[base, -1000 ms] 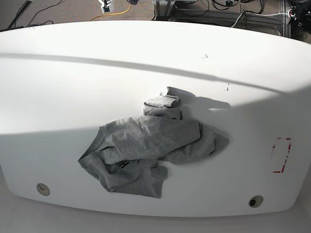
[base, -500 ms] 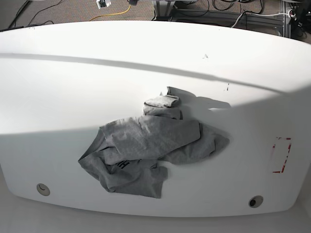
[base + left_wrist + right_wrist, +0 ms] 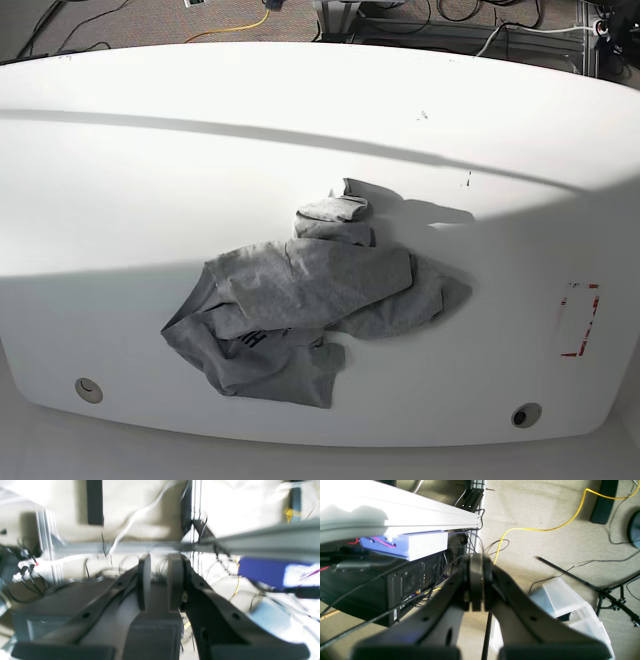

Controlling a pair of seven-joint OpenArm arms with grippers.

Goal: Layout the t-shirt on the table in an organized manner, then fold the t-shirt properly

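The grey t-shirt lies crumpled in a heap at the middle of the white table, nearer the front edge, with a bit of black lettering showing at its lower left. Neither gripper shows in the base view. In the left wrist view my left gripper is empty, with a narrow gap between its fingers, and faces blurred frames and cables off the table. In the right wrist view my right gripper is shut and empty above the carpet floor. The t-shirt shows in neither wrist view.
A red tape rectangle is at the table's right end. Two round holes sit near the front edge. A clear plastic box, a yellow cable and a black case are below the right gripper.
The t-shirt has not moved. A small white object on the floor at the base view's top edge has slid almost out of sight.
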